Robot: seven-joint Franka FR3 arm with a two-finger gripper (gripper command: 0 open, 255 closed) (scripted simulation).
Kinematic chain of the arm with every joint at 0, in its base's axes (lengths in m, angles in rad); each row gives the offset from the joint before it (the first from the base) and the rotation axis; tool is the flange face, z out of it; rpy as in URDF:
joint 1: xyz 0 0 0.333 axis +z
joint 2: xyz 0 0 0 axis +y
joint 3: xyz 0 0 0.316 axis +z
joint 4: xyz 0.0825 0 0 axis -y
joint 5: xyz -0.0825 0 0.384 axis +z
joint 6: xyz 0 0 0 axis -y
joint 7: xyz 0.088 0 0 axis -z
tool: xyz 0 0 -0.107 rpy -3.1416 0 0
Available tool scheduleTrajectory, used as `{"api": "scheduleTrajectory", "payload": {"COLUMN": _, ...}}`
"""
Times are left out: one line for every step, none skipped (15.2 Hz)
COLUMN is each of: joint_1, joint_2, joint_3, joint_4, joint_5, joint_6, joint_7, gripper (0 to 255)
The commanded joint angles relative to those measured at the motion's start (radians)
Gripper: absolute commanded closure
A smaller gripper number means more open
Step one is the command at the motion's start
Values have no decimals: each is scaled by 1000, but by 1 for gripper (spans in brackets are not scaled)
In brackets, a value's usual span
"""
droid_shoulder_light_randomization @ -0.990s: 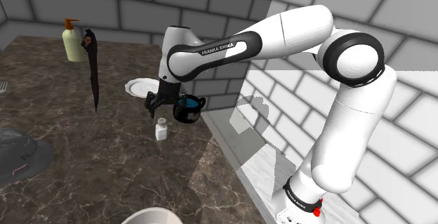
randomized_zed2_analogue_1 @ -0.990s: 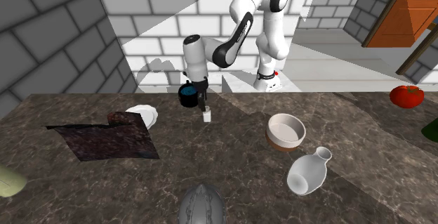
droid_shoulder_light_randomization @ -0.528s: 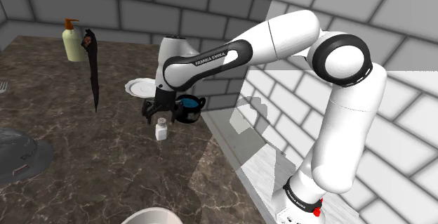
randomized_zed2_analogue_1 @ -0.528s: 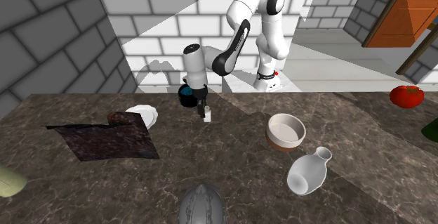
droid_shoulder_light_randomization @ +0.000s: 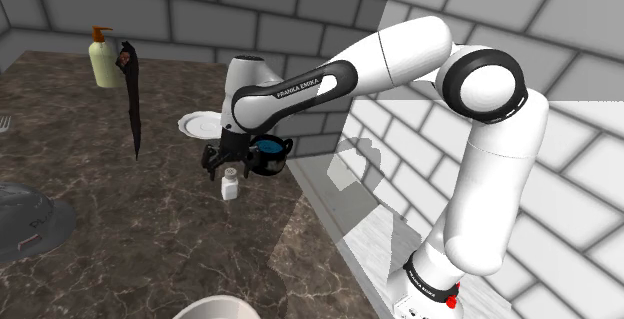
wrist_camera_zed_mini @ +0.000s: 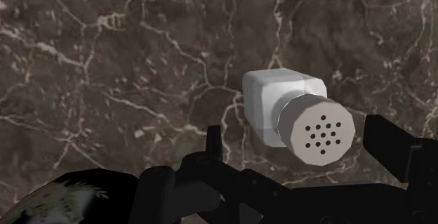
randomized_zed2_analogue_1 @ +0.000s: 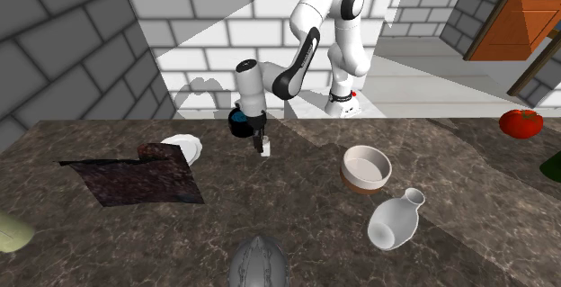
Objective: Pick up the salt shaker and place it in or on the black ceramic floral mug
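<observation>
Wrist view: the gripper (wrist_camera_zed_mini: pixel 298 145) hangs over the salt shaker (wrist_camera_zed_mini: pixel 284 103), with its fingers spread apart on either side of the perforated cap and not touching it. The shaker stands upright on the dark marble counter (wrist_camera_zed_mini: pixel 105 61), just beside the black mug (droid_shoulder_light_randomization: pixel 268 155).

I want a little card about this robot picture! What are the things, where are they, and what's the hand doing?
shaker: white salt shaker, upright on the dark marble counter
mug: black mug, blue inside, close beside the shaker
end effector: low over the shaker, open, one finger on each side of the cap, not touching
held: nothing
task so far: shaker not yet lifted
also there: white plate, soap bottle
</observation>
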Motion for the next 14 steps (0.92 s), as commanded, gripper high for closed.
{"api": "scheduleTrajectory", "payload": {"joint_1": 0, "joint_2": 0, "joint_3": 0, "joint_4": 0, "joint_5": 0, "joint_6": 0, "joint_7": 0, "gripper": 255}}
{"api": "scheduleTrajectory", "payload": {"joint_1": 0, "joint_2": 0, "joint_3": 0, "joint_4": 0, "joint_5": 0, "joint_6": 0, "joint_7": 0, "gripper": 255}}
{"api": "scheduleTrajectory", "payload": {"joint_1": 0, "joint_2": 0, "joint_3": 0, "joint_4": 0, "joint_5": 0, "joint_6": 0, "joint_7": 0, "gripper": 255}}
{"api": "scheduleTrajectory", "payload": {"joint_1": 0, "joint_2": 0, "joint_3": 0, "joint_4": 0, "joint_5": 0, "joint_6": 0, "joint_7": 0, "gripper": 255}}
{"api": "scheduleTrajectory", "payload": {"joint_1": 0, "joint_2": 0, "joint_3": 0, "joint_4": 0, "joint_5": 0, "joint_6": 0, "joint_7": 0, "gripper": 255}}
{"api": "scheduleTrajectory", "payload": {"joint_1": 0, "joint_2": 0, "joint_3": 0, "joint_4": 0, "joint_5": 0, "joint_6": 0, "joint_7": 0, "gripper": 255}}
{"api": "scheduleTrajectory", "payload": {"joint_1": 0, "joint_2": 1, "joint_3": 0, "joint_4": 1, "joint_5": 0, "joint_6": 0, "joint_7": 0, "gripper": 255}}
{"api": "scheduleTrajectory", "payload": {"joint_1": 0, "joint_2": 0, "joint_3": 0, "joint_4": 1, "joint_5": 0, "joint_6": 0, "joint_7": 0, "gripper": 255}}
{"api": "scheduleTrajectory", "payload": {"joint_1": 0, "joint_2": 0, "joint_3": 0, "joint_4": 1, "joint_5": 0, "joint_6": 0, "joint_7": 0, "gripper": 255}}
{"api": "scheduleTrajectory", "payload": {"joint_1": 0, "joint_2": 0, "joint_3": 0, "joint_4": 0, "joint_5": 0, "joint_6": 0, "joint_7": 0, "gripper": 255}}
{"api": "scheduleTrajectory", "payload": {"joint_1": -1, "joint_2": -7, "joint_3": 1, "joint_4": 5, "joint_5": 2, "joint_6": -12, "joint_7": 0, "gripper": 255}}
{"api": "scheduleTrajectory", "payload": {"joint_1": -1, "joint_2": -14, "joint_3": 1, "joint_4": 9, "joint_5": 3, "joint_6": -23, "joint_7": 0, "gripper": 255}}
{"api": "scheduleTrajectory", "payload": {"joint_1": -2, "joint_2": -21, "joint_3": 2, "joint_4": 14, "joint_5": 5, "joint_6": -35, "joint_7": 1, "gripper": 255}}
{"api": "scheduleTrajectory", "payload": {"joint_1": -3, "joint_2": -28, "joint_3": 2, "joint_4": 20, "joint_5": 6, "joint_6": -47, "joint_7": 1, "gripper": 255}}
